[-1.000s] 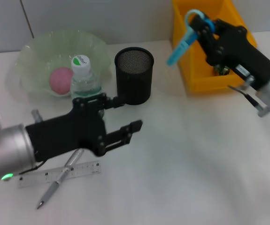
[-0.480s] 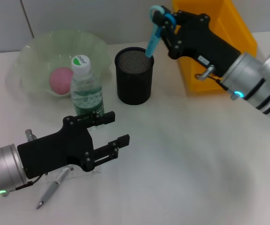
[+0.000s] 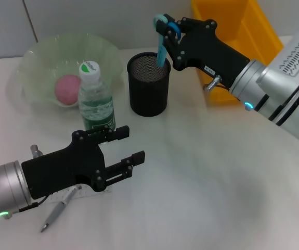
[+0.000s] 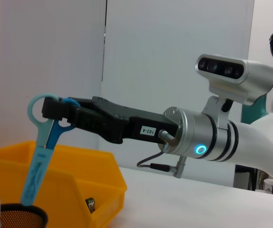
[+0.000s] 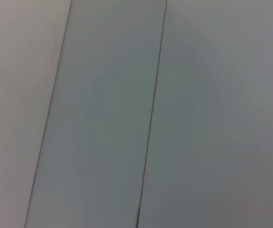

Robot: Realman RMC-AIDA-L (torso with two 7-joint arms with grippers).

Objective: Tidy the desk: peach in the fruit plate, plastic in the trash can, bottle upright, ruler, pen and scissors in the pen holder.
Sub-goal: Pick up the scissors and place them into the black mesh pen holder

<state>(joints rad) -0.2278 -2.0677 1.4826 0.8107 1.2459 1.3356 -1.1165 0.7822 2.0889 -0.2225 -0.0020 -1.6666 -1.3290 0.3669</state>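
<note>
While the right gripper (image 3: 166, 30) holds the scissors (image 3: 162, 44) by their blue handle loops, the blades hang down almost straight, only a little tilted, and the tip is already at the mouth of the pen holder (image 3: 148, 84). This is the relation that matters: the long axis of the scissors is close to vertical and points into the black mesh cup, so the coming move seems to be a short lowering and then a release. The jaws of the right gripper are clenched on the handles. In the left wrist view the scissors (image 4: 40, 147) hang from the jaws with the tip just above the rim of the cup (if the tip is inside or only at the edge, one cannot tell surely).

The left gripper (image 3: 119, 151) hovers low over the near part of the surface (image 3: 206, 187), its jaws released and holding nothing. It is the nearer arm to the pen (image 3: 58, 211) and the ruler, which lie under it; the ruler is mostly hidden by the arm.

The bottle (image 3: 94, 99) stands upright beside the pen holder, and the peach (image 3: 67, 88) lies in the fruit plate (image 3: 35, 62).
</note>
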